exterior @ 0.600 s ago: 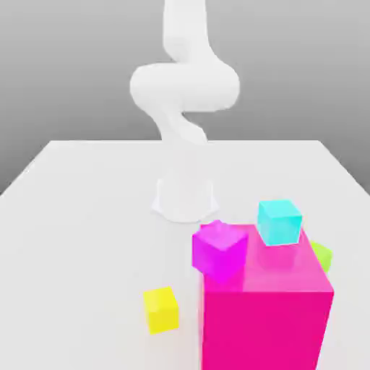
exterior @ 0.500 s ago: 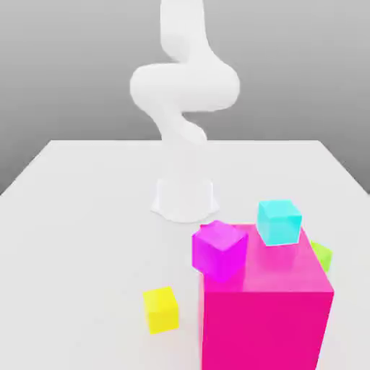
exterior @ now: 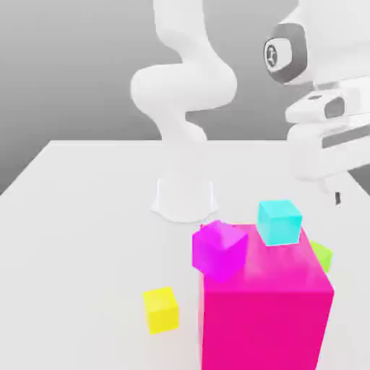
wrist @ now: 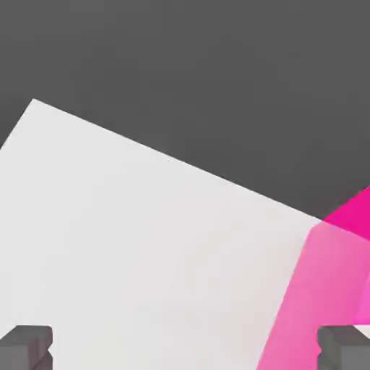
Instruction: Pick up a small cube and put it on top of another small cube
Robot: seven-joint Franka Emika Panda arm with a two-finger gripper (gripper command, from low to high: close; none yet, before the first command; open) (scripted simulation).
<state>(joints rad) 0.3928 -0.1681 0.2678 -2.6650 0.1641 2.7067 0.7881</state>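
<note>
Hand view shows the gripper [wrist: 184, 350] with its fingers [wrist: 25, 347] wide apart and holding nothing. Past them is the table [wrist: 144, 238]. The small lime-green cube [exterior: 321, 254] hides behind the big hot-pink cube [exterior: 264, 311], so the arm might bump that going down.

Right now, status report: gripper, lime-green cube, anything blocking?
Gripper open, empty, high above table. Lime-green cube on table, mostly hidden behind big pink cube. Cyan cube on top of the big pink cube.

The white arm [exterior: 184, 94] rises from its base and curls overhead, its gripper [wrist: 185, 348] spread wide (fingertips [wrist: 26, 347] far apart).
</note>
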